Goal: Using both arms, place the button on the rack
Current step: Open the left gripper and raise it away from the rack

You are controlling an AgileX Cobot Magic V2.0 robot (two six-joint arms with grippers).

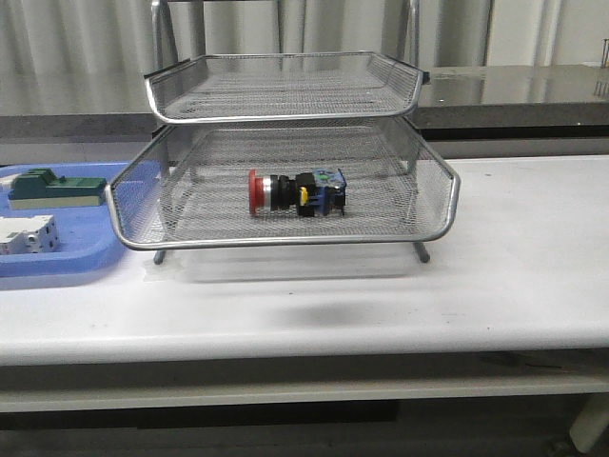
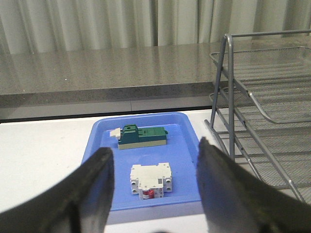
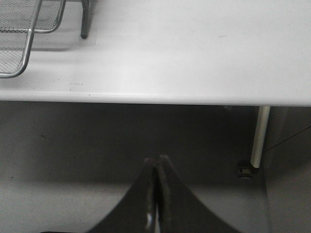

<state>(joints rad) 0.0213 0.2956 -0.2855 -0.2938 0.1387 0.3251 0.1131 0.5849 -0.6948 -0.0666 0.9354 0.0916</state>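
A: Where is the button (image 1: 295, 193) relative to the rack (image 1: 285, 243)?

B: It lies on its side on the mesh of the rack's lower visible tier, red head toward the blue tray (image 1: 57, 267), which sits just beside the rack. Nothing touches it, so the placement looks finished.

A: Why are both arms away from the rack?

B: Probably because nothing is left to carry. The left gripper (image 2: 153, 182) hangs back over the counter (image 1: 514, 276) facing the blue tray, its jaws spread wide and empty. The right gripper (image 3: 156, 187) hangs off the counter's front edge, well apart from the rack, jaws pressed together on nothing.

A: What remains in the tray?

B: A green block (image 2: 142, 136) and a white circuit breaker (image 2: 150, 179), both untouched.
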